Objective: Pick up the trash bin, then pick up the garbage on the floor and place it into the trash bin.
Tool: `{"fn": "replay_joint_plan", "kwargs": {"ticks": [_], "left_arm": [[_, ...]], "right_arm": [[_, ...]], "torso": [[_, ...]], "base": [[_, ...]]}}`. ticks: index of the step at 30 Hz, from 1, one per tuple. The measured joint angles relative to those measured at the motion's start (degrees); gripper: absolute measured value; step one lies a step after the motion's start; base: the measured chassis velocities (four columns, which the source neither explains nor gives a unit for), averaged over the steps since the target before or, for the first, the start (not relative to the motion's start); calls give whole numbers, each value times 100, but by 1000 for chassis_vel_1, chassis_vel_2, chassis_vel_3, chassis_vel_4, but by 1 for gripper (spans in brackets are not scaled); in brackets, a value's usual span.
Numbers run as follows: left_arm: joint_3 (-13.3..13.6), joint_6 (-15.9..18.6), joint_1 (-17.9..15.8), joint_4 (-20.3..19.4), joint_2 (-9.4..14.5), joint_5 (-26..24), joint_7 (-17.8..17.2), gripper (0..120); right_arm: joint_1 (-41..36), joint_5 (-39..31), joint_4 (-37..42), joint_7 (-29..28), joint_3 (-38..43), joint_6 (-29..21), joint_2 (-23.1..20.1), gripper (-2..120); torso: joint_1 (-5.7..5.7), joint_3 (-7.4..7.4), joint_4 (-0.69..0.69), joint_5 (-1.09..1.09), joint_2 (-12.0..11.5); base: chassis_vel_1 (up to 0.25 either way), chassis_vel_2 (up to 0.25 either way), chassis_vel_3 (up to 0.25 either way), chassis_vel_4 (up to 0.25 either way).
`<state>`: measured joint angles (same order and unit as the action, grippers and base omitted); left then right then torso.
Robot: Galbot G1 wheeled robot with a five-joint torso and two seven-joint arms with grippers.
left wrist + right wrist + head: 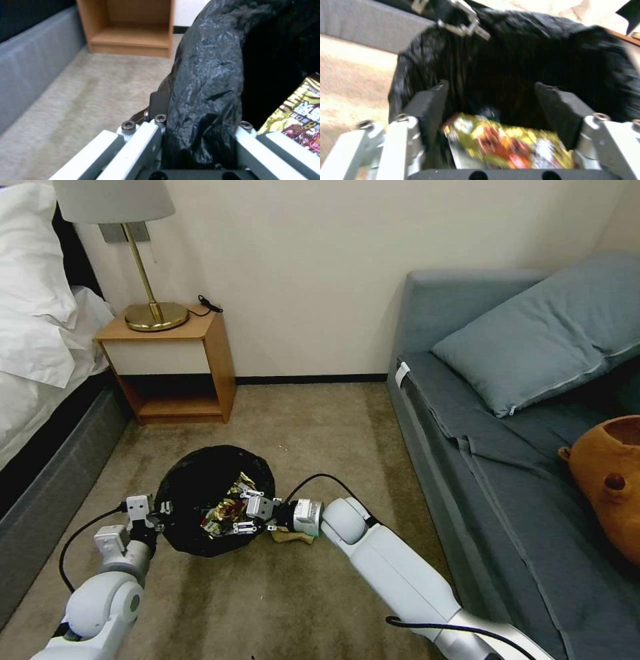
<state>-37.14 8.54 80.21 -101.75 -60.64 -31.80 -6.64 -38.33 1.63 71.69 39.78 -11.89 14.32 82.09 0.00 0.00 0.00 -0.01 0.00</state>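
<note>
Black-lined trash bin clamped at rim by left pincer; right pincer released over packet inside.

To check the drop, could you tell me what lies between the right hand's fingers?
In the right wrist view, a yellow-red snack packet lies between the open right hand's fingers, over the trash bin.

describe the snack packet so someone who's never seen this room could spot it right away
On the carpet between bed and sofa, the left gripper holds the black-lined bin by its rim. The packet lies in its mouth by the open right gripper: glossy gold-and-red, the one bright thing against black plastic.
</note>
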Motion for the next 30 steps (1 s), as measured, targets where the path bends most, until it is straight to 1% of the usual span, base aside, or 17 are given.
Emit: {"fn": "replay_joint_plan", "kwargs": {"ticks": [2,4,6,7,8,9,10,12,13,15,19,20,22,23,26,28,30], "left_arm": [[-138,-49,-35,116,64,63,-1,3],[-150,-52,-38,125,69,67,-1,3],[-340,-117,-58,274,139,119,12,3],[-340,-117,-58,274,139,119,12,3],[-454,-141,-55,334,168,129,6,3],[-523,-156,-46,356,186,134,2,3],[-523,-156,-46,356,186,134,2,3],[-631,-163,-17,367,200,136,7,3],[-631,-163,-17,367,200,136,7,3],[-701,-163,24,334,206,139,10,3],[-764,-163,96,234,207,141,6,3],[-815,-162,171,148,205,140,4,3],[-829,-162,190,126,205,140,3,3],[-901,-154,279,23,204,139,-2,3],[-955,-149,343,-51,205,130,-2,3],[-1071,-144,474,-156,219,98,6,3],[-1113,-144,511,-176,230,80,17,3]], "right_arm": [[20,148,-50,-11,116,21,-13,80],[22,162,-57,-11,128,23,-14,82],[68,486,-267,-9,350,92,-13,93],[68,486,-267,-9,350,92,-13,93],[102,721,-469,1,509,172,3,98],[136,921,-677,7,637,243,22,99],[136,921,-677,7,637,243,22,99],[206,1306,-1119,15,906,419,82,100],[206,1306,-1119,15,906,419,82,100],[286,1629,-1521,16,1142,600,174,100],[357,1815,-1860,11,1317,706,281,100],[406,1897,-2099,-11,1392,745,376,100],[419,1936,-2172,-16,1409,759,407,100],[459,2175,-2439,-24,1512,845,555,100],[480,2384,-2645,-26,1605,921,677,100],[517,2818,-3107,-61,1828,1031,926,100],[534,2924,-3257,-68,1899,1050,988,100]], "torso": [[0,0,0,0,0],[0,0,0,0,0],[0,0,0,0,0],[0,0,0,0,0],[0,0,0,0,0],[0,0,0,0,0],[0,0,0,0,0],[0,0,0,0,0],[0,0,0,0,0],[0,0,-1,0,0],[0,0,0,1,0],[0,0,0,1,0],[0,0,0,0,0],[0,0,0,0,0],[0,0,0,1,0],[0,0,1,0,0],[0,0,1,0,0]], "base": [[0,0,0,0],[0,0,0,0],[0,0,0,0],[0,0,0,0],[0,0,0,0],[0,0,0,0],[0,0,0,0],[0,0,0,0],[0,0,0,0],[0,0,0,0],[0,0,0,0],[0,0,0,0],[0,0,0,0],[0,0,0,0],[0,0,0,0],[0,0,0,0],[0,0,0,0]]}}
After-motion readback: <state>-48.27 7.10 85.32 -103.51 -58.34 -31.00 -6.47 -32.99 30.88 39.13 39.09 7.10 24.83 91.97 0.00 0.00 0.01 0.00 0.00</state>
